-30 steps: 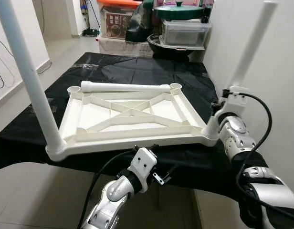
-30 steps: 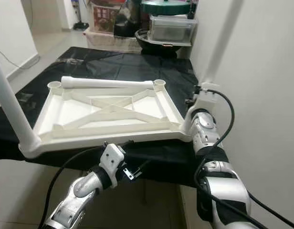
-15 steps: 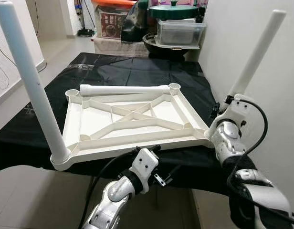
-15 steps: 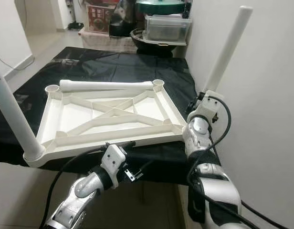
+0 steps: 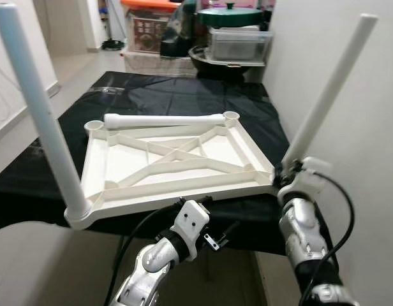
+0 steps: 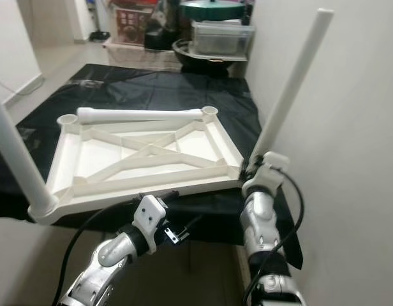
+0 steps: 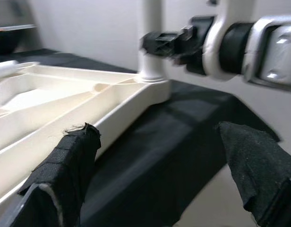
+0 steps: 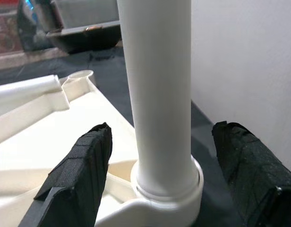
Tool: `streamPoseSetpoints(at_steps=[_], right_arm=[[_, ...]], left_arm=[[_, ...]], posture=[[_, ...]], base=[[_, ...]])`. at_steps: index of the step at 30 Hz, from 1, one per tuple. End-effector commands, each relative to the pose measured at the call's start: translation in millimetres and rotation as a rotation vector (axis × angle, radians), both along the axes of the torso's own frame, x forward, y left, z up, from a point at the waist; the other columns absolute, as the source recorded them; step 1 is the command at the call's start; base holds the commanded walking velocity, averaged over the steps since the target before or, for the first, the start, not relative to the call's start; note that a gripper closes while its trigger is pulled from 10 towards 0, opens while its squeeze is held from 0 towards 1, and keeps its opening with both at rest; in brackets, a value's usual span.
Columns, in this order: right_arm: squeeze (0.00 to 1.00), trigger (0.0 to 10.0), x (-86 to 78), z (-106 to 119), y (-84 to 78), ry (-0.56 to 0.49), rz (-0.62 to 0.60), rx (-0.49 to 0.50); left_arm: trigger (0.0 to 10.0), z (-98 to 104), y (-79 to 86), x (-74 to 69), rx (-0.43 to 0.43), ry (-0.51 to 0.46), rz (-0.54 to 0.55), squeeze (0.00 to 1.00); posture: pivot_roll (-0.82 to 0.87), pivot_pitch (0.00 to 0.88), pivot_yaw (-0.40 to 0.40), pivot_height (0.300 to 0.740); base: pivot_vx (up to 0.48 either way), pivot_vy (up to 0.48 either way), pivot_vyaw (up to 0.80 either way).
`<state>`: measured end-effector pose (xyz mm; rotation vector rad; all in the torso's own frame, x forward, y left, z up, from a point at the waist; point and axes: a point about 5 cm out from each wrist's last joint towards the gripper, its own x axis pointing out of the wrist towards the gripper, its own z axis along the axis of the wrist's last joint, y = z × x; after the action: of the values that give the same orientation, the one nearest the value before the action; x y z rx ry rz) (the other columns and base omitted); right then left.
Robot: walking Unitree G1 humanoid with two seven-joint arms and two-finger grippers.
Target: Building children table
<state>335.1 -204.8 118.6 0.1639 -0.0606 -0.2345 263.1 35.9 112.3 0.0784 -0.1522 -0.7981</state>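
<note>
A black cloth [image 5: 184, 95] is covering the work surface across the middle of the frame, and past it, at the upper centre, storage tubs [image 5: 238, 41] and a green pot lid [image 5: 233, 14] are crowding the pale-walled room. The white tabletop frame [image 5: 171, 162] is lying upside down on the cloth, its near edge resting near the cloth's front. One leg [image 5: 40, 108] is standing up at its lower left corner, another leg [image 5: 327, 89] at the lower right, and a loose leg [image 5: 164, 118] is lying across the far edge. My right gripper [image 8: 157, 156] is sitting at the base of the right leg, fingers [image 8: 81, 175] spread either side without touching. My left gripper [image 7: 159, 156] is hovering spread beside the frame's near edge.
</note>
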Motion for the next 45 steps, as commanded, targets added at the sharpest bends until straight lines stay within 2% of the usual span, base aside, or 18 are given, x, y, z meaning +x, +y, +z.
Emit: streamPoseSetpoints(at_steps=[1,2,3,5,11,13,16,18,23,26,29,35,45], right_arm=[[0.00,10.0,-1.7,1.0,5.9,-0.016,0.062,0.009],[0.00,10.0,-8.5,-5.8,9.4,-0.011,0.141,-0.010],[0.00,10.0,-8.5,-5.8,9.4,-0.011,0.141,-0.010],[0.00,10.0,-22.3,-16.6,8.9,0.002,0.229,-0.042],[0.00,10.0,-38.1,-16.7,11.0,-0.030,0.293,-0.055],[0.00,10.0,-42.2,-15.7,15.2,-0.043,0.316,-0.062],[0.00,10.0,-56.2,-15.9,33.1,-0.049,0.374,-0.067],[0.00,10.0,-57.2,-16.2,33.9,-0.046,0.377,-0.063],[0.00,10.0,-67.4,-16.9,38.5,-0.035,0.372,-0.107],[0.00,10.0,-74.8,-17.5,38.2,-0.017,0.319,-0.093],[0.00,10.0,-87.6,-18.8,34.4,0.015,0.209,-0.111],[0.00,10.0,-94.2,-16.1,27.5,0.024,0.104,-0.115],[0.00,10.0,-96.2,-16.0,31.3,0.044,0.089,-0.112]], left_arm=[[10.0,0.4,1.4,0.1,0.010,0.001,0.004,0.00],[10.0,-0.2,2.3,0.7,0.015,0.006,0.010,0.00],[10.0,-0.2,2.3,0.7,0.015,0.006,0.010,0.00],[10.0,-1.0,4.0,1.8,0.017,0.018,0.020,0.00],[10.0,-4.6,6.8,3.8,0.027,0.045,0.040,0.00],[10.0,-6.1,7.8,4.4,0.034,0.054,0.049,0.00],[10.0,-11.5,12.2,8.5,0.048,0.096,0.096,0.00],[10.0,-11.5,12.5,8.8,0.047,0.098,0.100,0.00],[10.0,-11.9,15.2,9.1,0.063,0.098,0.115,0.00],[10.0,-12.4,15.9,8.9,0.061,0.107,0.114,0.00],[10.0,-10.6,21.1,9.7,0.062,0.098,0.157,0.00],[10.0,-1.6,38.1,12.5,0.028,0.045,0.285,0.00],[10.0,-0.6,38.9,11.9,0.030,0.039,0.286,0.00]], posture=[[0.08,0.000,-0.078,0.740],[0.08,0.000,-0.078,0.740],[0.08,0.000,-0.078,0.740],[0.08,0.000,-0.081,0.740],[0.08,0.000,-0.078,0.740],[0.07,0.000,-0.078,0.740],[0.07,0.000,-0.076,0.740],[0.07,0.000,-0.076,0.740],[0.07,0.000,-0.073,0.740],[0.07,0.000,-0.067,0.740],[0.06,0.000,-0.061,0.740],[0.06,0.000,-0.053,0.740],[0.06,0.000,-0.049,0.740]], base=[[0.000,0.000,0.00],[0.000,0.000,0.00],[0.000,0.000,0.00],[0.000,0.000,0.00],[0.000,0.000,0.00],[0.000,0.000,0.00],[0.000,0.000,0.00],[0.000,0.000,0.00],[0.000,0.000,0.00],[0.000,0.000,0.00],[0.000,0.000,0.00],[0.000,0.000,0.00],[0.000,0.000,0.00]])
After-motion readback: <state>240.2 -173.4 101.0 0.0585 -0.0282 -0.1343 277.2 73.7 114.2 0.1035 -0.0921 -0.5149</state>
